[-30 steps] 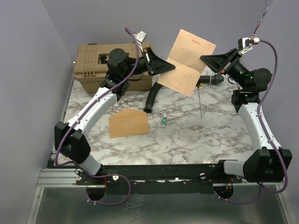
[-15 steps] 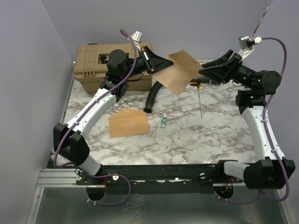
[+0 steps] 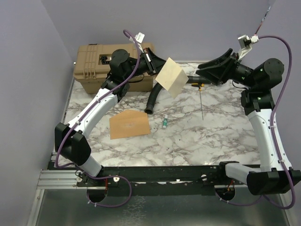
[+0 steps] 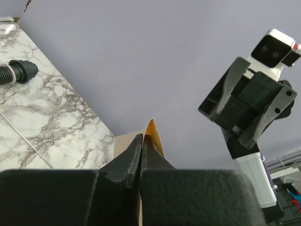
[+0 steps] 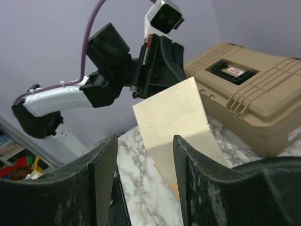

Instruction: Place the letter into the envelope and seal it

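The left gripper [image 3: 164, 66] is pressed together on one edge of the letter [image 3: 172, 78], holding it in the air just off the right end of the toolbox [image 3: 94, 68] — the sheet is bent along a crease. The right gripper [image 3: 194, 73] faces it with fingers spread, clear of the paper. The envelope [image 3: 130, 125] lies flat on the table [image 3: 216, 136] — well apart from the letter.

Overhead looks down; opposed wrist cameras both see the letter [image 5: 170, 113].
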Controlling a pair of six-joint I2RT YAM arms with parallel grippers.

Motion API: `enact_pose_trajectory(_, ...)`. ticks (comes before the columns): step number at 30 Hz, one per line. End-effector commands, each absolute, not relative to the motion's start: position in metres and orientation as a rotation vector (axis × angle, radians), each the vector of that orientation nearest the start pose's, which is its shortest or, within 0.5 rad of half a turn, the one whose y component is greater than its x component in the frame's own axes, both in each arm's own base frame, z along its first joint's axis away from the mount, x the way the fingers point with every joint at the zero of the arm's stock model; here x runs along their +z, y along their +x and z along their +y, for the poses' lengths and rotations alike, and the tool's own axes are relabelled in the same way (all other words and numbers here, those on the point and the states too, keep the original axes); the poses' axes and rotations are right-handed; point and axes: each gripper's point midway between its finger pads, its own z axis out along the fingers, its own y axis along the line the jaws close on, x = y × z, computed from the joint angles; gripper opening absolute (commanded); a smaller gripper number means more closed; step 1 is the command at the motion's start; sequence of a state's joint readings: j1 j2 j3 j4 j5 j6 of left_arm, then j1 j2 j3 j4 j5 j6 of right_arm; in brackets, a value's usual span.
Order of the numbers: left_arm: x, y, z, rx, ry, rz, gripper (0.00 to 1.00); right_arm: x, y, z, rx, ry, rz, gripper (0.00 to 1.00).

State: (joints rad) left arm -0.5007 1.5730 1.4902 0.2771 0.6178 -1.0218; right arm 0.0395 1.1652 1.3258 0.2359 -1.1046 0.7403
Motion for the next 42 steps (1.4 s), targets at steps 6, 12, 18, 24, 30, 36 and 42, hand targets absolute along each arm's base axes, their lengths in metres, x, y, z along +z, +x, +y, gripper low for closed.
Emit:
enact_pose_trajectory(6,0.453,0.299,-0.335,-1.695,0.519,1.566,0.00,0.430,0.280,0.185,1.326,-0.687,1.471,0.79)
enact_pose_trajectory(12,0.463,0.277,-0.333,-1.799,0.570,1.564,0.00,0.414,0.273,0.203,1.383,-0.853,1.430,0.84)
enact_pose_trajectory(18,0.472,0.274,-0.333,-1.855,0.545,1.564,0.00,0.397,0.263,0.220,1.463,-0.963,1.447,0.83)
enact_pose_trajectory(24,0.475,0.277,-0.334,-1.863,0.524,1.561,0.00,0.395,0.248,0.228,1.517,-1.022,1.438,0.47)
enact_pose_trajectory(30,0.473,0.282,-0.332,-1.845,0.536,1.556,0.04,0.399,0.250,0.228,1.516,-0.998,1.448,0.00)
enact_pose_trajectory(36,0.455,0.291,-0.310,-1.690,0.569,1.576,0.38,0.407,0.248,0.228,1.511,-0.994,1.442,0.00)
enact_pose_trajectory(42,0.424,0.311,-0.266,-1.459,0.544,1.648,0.58,0.412,0.254,0.229,1.509,-0.952,1.447,0.00)
